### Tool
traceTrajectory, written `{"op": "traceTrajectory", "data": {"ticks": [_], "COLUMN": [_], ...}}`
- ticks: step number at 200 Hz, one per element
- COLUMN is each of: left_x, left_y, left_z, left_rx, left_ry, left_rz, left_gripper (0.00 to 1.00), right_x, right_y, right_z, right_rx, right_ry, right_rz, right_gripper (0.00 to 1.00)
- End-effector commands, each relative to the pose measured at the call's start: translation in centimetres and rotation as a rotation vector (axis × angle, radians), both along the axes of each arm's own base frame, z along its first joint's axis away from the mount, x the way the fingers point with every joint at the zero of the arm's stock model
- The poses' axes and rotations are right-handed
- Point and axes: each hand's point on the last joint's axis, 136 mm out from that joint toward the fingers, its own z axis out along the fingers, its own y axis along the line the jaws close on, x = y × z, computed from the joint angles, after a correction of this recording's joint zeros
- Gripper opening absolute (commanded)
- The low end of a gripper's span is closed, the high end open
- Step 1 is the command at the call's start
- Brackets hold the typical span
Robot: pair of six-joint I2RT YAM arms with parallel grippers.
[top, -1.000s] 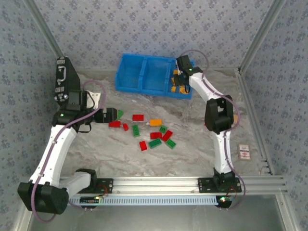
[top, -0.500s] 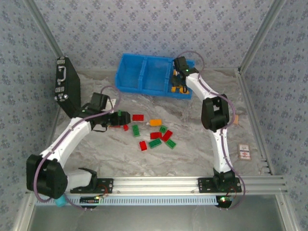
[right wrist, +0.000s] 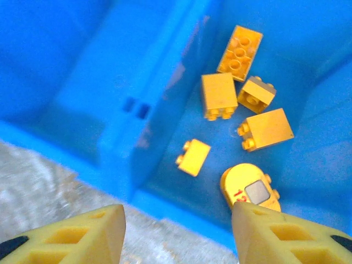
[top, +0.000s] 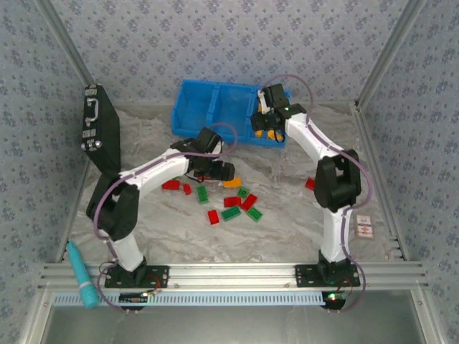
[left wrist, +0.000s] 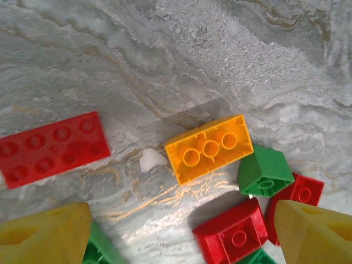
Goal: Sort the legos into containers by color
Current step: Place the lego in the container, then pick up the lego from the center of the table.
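A bright blue rectangular plastic bin point(top: 193, 115) with three side-by-side compartments sits at the far side of the marbled grey-white bench point(top: 287, 229). The right arm reaches over its right-hand compartment. In the right wrist view, the right arm's yellow fingers point(right wrist: 82, 234) are spread apart with nothing between them, hanging above the bin's near wall. On the compartment floor beyond them lie six orange plastic pieces: a studded six-stud brick point(right wrist: 240, 49), a plain-faced block point(right wrist: 219, 95), a small square brick point(right wrist: 257, 93), a larger tilted block point(right wrist: 267, 129), a tiny two-stud brick point(right wrist: 193, 157) and a rounded piece with a grey patch point(right wrist: 250, 190).

The left arm stretches to mid-bench over the loose legos. The left arm's yellow fingers point(left wrist: 47, 234) stand wide apart, holding nothing. Ahead of them an orange eight-stud brick point(left wrist: 210, 148) lies upturned on the bench. A flat red plate point(left wrist: 52, 147) lies well to one side of it; a tilted green brick point(left wrist: 264, 171) touches its other end, with a red brick point(left wrist: 235, 234) and another red piece point(left wrist: 302, 192) just beside that.

From above, more red and green bricks point(top: 232, 208) are scattered nearer the arms' bases, and a lone red brick point(top: 310, 183) lies beside the right arm. A black case with a silver handle point(top: 99, 129) stands at the left.
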Motion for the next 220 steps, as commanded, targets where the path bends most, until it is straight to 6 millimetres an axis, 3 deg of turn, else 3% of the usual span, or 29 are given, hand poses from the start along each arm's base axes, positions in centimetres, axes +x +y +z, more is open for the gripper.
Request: {"op": "traceTrajectory", "data": {"ticks": [1,37,75,97,152,220], "left_x": [0.8,1.1,1.1,0.8,-0.1,0.7], "left_y": [-1.3,-2.6,-3.4,-4.0,-4.8,-4.8], "left_z": [-0.5,-2.2,-3.5,-4.5,-6.5,-7.8], "left_rx": [0.013,0.078,0.126,0.141,0.168,0.19], "left_ry": [0.008,0.023,0.032,0.054,0.089,0.088], "left_rz": [0.016,0.015,0.031,0.05,0.08,0.128], "left_gripper": [0.86,0.9,0.91,0.9,0.89,0.83], "right_x": [-2.3,-5.9,-9.3,-10.6,-11.2,-11.6], "right_y": [-0.1,-1.9,-3.1,-2.6,-1.9,-1.6], "right_z": [3.1,4.4,2.7,1.6,1.3,1.3], "right_rx": [0.033,0.085,0.095,0.139,0.172,0.204], "right_ry": [-0.049,-0.027,0.036,0.087,0.064,0.052], "right_rz": [0.026,0.029,0.038,0.075,0.085,0.101], "right_gripper": [0.56,0.6,0.62,0.62,0.63,0.63]}}
